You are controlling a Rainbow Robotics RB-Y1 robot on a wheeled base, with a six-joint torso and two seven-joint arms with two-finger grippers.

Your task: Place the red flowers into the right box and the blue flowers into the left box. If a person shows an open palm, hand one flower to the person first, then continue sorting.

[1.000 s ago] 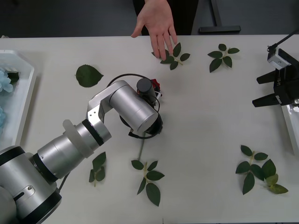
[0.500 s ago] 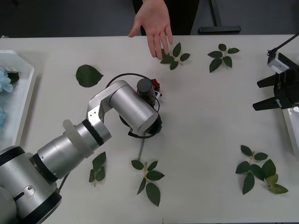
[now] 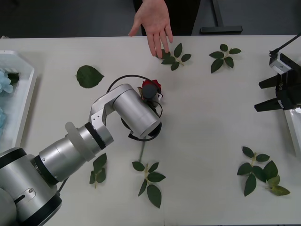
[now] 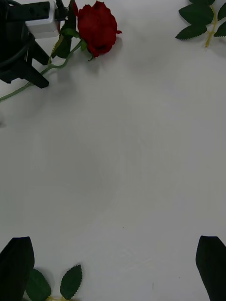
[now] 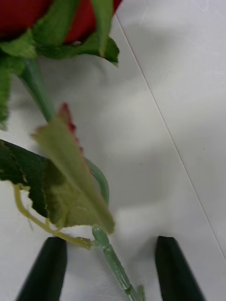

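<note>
A smooth white table (image 3: 211, 122) filled the scene, scattered with flat dark-green leaf sprigs (image 3: 258, 172). At its left edge sat the left box (image 3: 23, 101), a shallow white plastic tray with a raised rim, holding fluffy pale blue flowers (image 3: 5, 82). A narrow white strip of the right box (image 3: 292, 129) showed at the table's right edge. The left arm, a chain of brushed silver cylinders, reached to the table's middle, where the left gripper (image 5: 110, 268) stood over a red flower (image 4: 96, 26), a deep-red rose with layered petals on a thin green stem. Its two dark fingers were parted with the stem lying between them, apart from both. The right gripper (image 3: 270, 94) hovered by the right box, its black fingers spread wide and holding nothing. At the far edge a person's bare hand (image 3: 154, 21) stretched over the table, fingers extended, the open palm near a leaf sprig.
</note>
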